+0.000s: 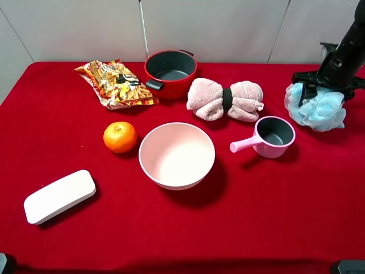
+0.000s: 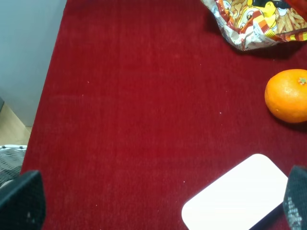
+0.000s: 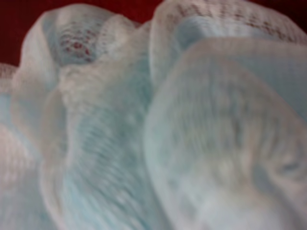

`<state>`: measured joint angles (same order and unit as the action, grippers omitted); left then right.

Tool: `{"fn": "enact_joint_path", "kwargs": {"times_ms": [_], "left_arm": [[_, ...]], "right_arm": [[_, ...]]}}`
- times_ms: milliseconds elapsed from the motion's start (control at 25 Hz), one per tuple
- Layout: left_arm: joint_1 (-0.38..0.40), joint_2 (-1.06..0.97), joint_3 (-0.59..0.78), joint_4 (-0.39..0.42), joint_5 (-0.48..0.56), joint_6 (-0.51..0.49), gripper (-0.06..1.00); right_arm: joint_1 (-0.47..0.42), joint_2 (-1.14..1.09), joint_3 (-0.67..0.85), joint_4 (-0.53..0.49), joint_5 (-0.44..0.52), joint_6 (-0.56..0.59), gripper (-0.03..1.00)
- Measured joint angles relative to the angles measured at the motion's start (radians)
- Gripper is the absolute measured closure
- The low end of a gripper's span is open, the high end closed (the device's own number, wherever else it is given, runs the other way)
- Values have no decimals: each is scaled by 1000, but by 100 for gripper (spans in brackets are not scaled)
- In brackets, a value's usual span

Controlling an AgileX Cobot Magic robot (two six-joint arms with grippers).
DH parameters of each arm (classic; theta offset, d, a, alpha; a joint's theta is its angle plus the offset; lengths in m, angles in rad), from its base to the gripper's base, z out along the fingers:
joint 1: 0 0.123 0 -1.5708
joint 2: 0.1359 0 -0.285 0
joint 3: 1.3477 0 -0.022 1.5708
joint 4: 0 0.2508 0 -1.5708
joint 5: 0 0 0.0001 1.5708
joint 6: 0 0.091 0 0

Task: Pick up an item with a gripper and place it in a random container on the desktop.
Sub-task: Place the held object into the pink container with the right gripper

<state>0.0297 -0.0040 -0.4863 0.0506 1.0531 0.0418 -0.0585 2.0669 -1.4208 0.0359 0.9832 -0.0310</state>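
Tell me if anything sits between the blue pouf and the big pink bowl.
Yes. The pink scoop stands between the pouf and the bowl, on the straight path. The rolled towel lies farther back, off that line. Lifted high, the pouf should clear both.

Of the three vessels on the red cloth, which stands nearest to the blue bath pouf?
The small pink scoop with the long handle; the big pink bowl and the red pot stand farther from the pouf.

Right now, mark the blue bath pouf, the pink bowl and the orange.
blue bath pouf (image 1: 325, 114), exterior high view, lower ruffles.
pink bowl (image 1: 161, 149), exterior high view, inner wall.
orange (image 1: 120, 137), exterior high view, middle of peel.
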Motion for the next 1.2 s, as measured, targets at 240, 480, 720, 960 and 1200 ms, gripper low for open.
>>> {"fn": "enact_joint_path", "kwargs": {"times_ms": [240,480,720,960,1200], "left_arm": [[0,0,0,0,0,0,-5],[0,0,0,0,0,0,-5],[0,0,0,0,0,0,-5],[0,0,0,0,0,0,-5],[0,0,0,0,0,0,-5]], "right_arm": [[0,-10,-67,6,108,0,55],[23,-92,-68,-4,141,17,55],[65,-172,-69,-19,220,68,56],[158,-238,-69,-36,232,97,56],[282,-280,-69,-42,233,142,56]]}}
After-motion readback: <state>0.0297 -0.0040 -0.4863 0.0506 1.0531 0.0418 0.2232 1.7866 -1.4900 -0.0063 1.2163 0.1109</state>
